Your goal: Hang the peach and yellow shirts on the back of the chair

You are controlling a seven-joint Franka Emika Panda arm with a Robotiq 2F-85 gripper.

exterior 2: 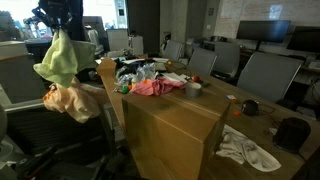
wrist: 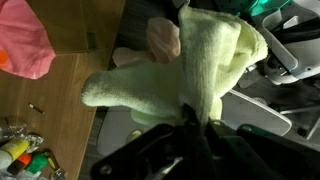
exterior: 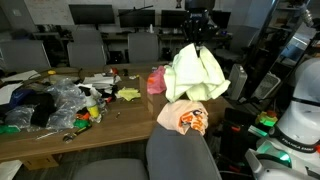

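My gripper (exterior: pixel 201 42) is shut on the pale yellow towel (exterior: pixel 197 75) and holds it in the air above the grey chair (exterior: pixel 182 152). The towel hangs down from the jaws in both exterior views, also (exterior 2: pixel 59 58) under the gripper (exterior 2: pixel 58 27). In the wrist view the yellow towel (wrist: pixel 190 70) fills the middle, pinched between the fingers (wrist: pixel 192 118). The peach shirt (exterior: pixel 183 116) is draped over the top of the chair back, also seen in an exterior view (exterior 2: pixel 68 100) and partly in the wrist view (wrist: pixel 163 38).
A wooden table (exterior: pixel 120 115) stands beside the chair, cluttered with plastic bags, toys and a pink cloth (exterior: pixel 156 80). More office chairs and monitors stand behind. A white cloth (exterior 2: pixel 247 150) lies on the table. Robot equipment (exterior: pixel 295 120) stands close by.
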